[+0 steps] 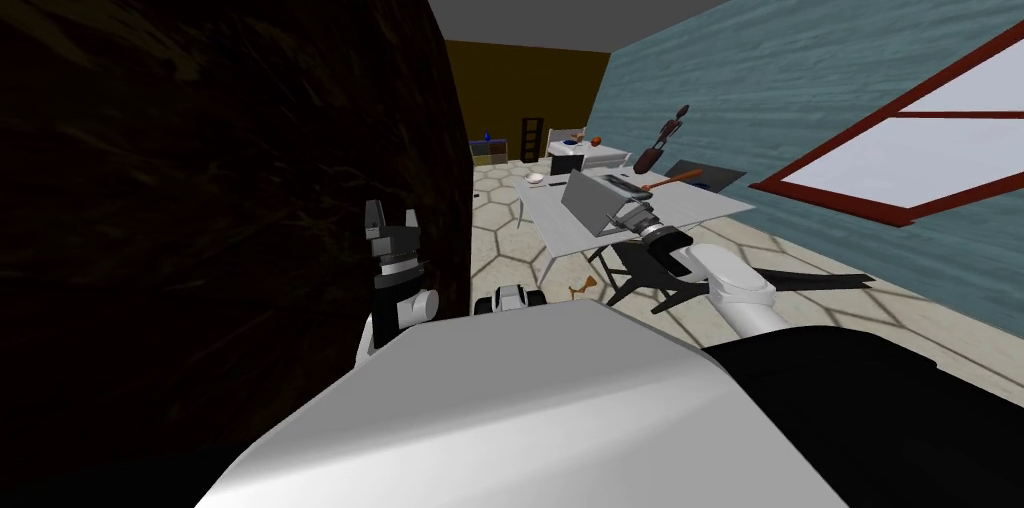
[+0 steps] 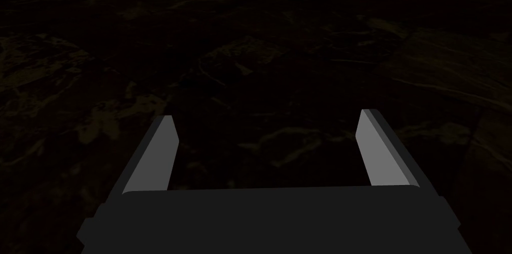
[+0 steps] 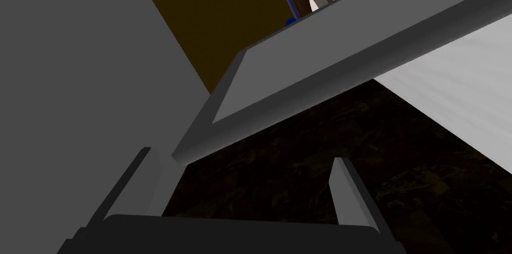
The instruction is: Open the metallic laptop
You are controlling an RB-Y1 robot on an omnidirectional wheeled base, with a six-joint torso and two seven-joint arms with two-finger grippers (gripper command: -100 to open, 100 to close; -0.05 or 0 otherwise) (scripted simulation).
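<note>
- Laptop [image 1: 590, 200], plain grey, sits on the near part of a white table [image 1: 705, 200]; its lid is lifted partway and slanted.
- Right gripper [image 3: 241, 153] is at the laptop's near edge with its fingers spread wide and nothing clamped. The lid [image 3: 300, 71] corner lies just beside one finger; I cannot tell if they touch.
- Left gripper [image 2: 267, 113] is raised close to a very dark mottled wall [image 1: 200, 182], fingers wide apart and empty.
- Behind the laptop on the table are a red-brown-handled tool [image 1: 672, 178], a dark figurine [image 1: 660, 144] and a flat dark mat [image 1: 715, 172].
- A small white rounded thing [image 1: 535, 177] sits near the table's far corner.
- Black spoked legs [image 1: 645, 280] stand under the table's near edge, beside the right forearm. A small orange thing [image 1: 580, 284] lies on the floor close by.
- The floor [image 1: 505, 232] is pale hexagon tile. To the right is a teal wall [image 1: 780, 62] with a red-framed window [image 1: 900, 147]; the far wall [image 1: 520, 82] is olive.
- At the far end stand white furniture [image 1: 590, 154] with an orange thing on top, a dark shelf [image 1: 533, 132] and a small blue thing [image 1: 487, 135].
</note>
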